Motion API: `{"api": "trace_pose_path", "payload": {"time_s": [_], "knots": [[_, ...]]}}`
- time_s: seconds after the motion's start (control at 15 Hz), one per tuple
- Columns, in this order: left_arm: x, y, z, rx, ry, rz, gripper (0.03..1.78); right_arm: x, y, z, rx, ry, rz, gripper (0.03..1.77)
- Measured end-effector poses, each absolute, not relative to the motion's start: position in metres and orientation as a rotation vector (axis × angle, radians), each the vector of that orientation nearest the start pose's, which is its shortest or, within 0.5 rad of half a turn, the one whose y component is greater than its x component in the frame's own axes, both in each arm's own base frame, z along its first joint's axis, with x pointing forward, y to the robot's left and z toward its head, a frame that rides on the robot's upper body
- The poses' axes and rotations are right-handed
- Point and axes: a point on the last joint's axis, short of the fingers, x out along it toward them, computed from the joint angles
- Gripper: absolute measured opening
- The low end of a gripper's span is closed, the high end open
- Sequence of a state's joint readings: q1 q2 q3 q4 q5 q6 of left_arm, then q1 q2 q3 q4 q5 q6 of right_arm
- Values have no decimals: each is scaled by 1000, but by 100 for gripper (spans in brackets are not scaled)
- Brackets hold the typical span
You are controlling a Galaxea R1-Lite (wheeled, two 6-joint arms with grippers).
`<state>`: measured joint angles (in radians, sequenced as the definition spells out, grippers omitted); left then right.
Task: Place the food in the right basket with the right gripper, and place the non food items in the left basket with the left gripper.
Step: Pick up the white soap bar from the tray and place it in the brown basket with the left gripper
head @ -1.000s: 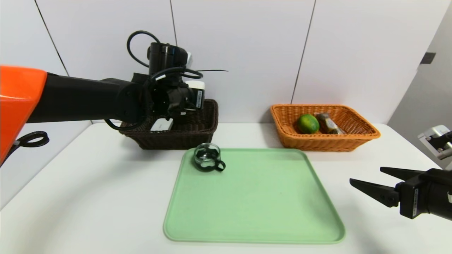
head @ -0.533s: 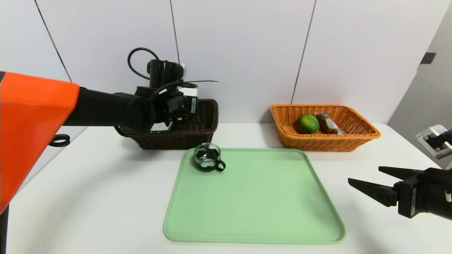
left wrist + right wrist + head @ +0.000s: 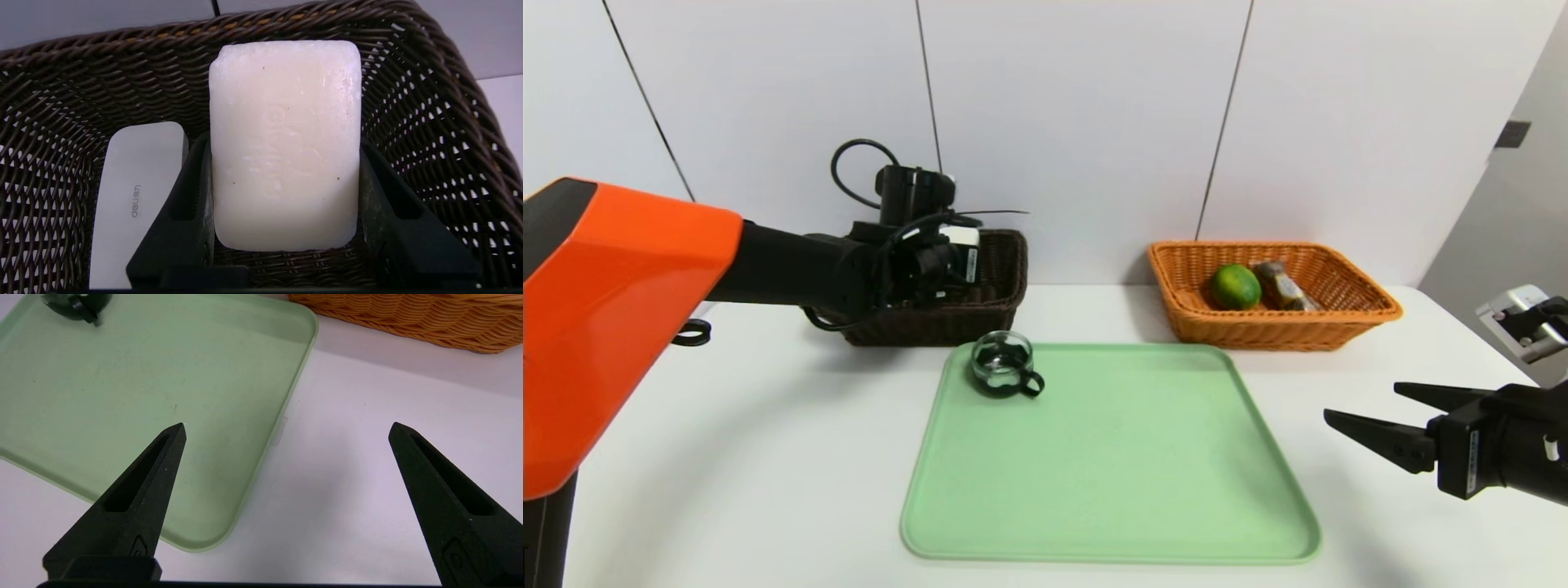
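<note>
White bar [image 3: 284, 143]: pinched upright between the two black fingers [image 3: 179, 212] of the left gripper [image 3: 284, 196], inside the dark brown wicker basket [image 3: 429, 122]; centre of the left wrist view.
White flat case [image 3: 135, 204]: lies on the basket floor just beside the gripper, lower left of that view.
Left gripper [image 3: 947, 261], head view: reaches into the brown basket [image 3: 988, 306] at upper left centre; its fingertips are hidden there.
Glass cup with black handle [image 3: 1005, 365]: stands at the upper left corner of the green tray [image 3: 1111, 490], apart from the brown basket.
Lime [image 3: 1235, 287]: in the orange wicker basket [image 3: 1339, 331], upper right of centre.
Foil-wrapped chocolates pack [image 3: 1282, 286]: in the same basket, just beside the lime.
Right gripper [image 3: 1364, 408]: lower right edge of the head view, over the white table [image 3: 727, 457], off the tray's right edge; claw spread wide, nothing between its fingers [image 3: 139, 498].
</note>
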<state>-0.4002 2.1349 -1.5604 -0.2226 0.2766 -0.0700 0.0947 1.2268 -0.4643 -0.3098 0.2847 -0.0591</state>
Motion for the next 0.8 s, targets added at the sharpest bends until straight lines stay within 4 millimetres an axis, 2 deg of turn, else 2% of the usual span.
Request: {"api": "trace_pose_path", "payload": {"time_s": [0.2, 0.67, 0.8], "knots": [[416, -165, 177, 58, 358, -100, 98, 168, 22, 172, -14, 445, 386, 171], [422, -160, 171, 62, 369, -86, 98, 168, 22, 171, -14, 448, 387, 171], [423, -158, 171, 59, 361, -64, 110, 168, 22, 171, -13, 448, 386, 171]]}}
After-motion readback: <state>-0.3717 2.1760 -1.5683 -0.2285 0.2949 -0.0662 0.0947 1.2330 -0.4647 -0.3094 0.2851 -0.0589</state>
